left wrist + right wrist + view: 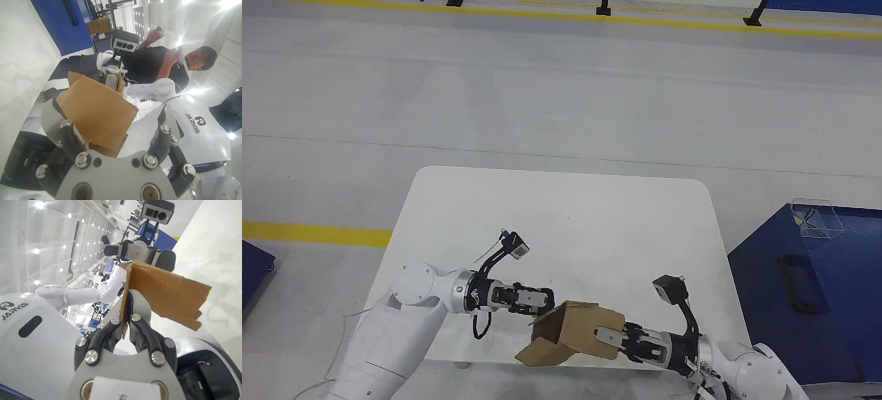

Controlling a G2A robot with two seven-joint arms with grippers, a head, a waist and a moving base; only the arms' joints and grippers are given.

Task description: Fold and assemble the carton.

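One white table (pixel 572 215), one carton, two grippers. Furthest left in the top view, the left gripper (pixel 542 299) sits well above the near part of the table, just at the carton's left side. Its jaws are released: in the left wrist view the two fingers (pixel 163 121) stand wide apart, with the cardboard in the gap between them and one finger close against a brown face. Whether that finger actually touches it I cannot tell. Next comes the single carton (pixel 577 330), a half-formed brown box held between the two grippers at the table's near edge. It is tilted, one flap hangs down at its lower left corner, and its upper side is closed. The faces that show are plain brown cardboard. On the carton's right side is the right gripper (pixel 607 339), its jaws clenched on the carton: in the right wrist view the two fingers (pixel 132 306) pinch one thin cardboard wall edge-on. Well apart, off the table's right side, stands one blue cabinet (pixel 812 300) with one clear plastic container (pixel 814 215) on top.
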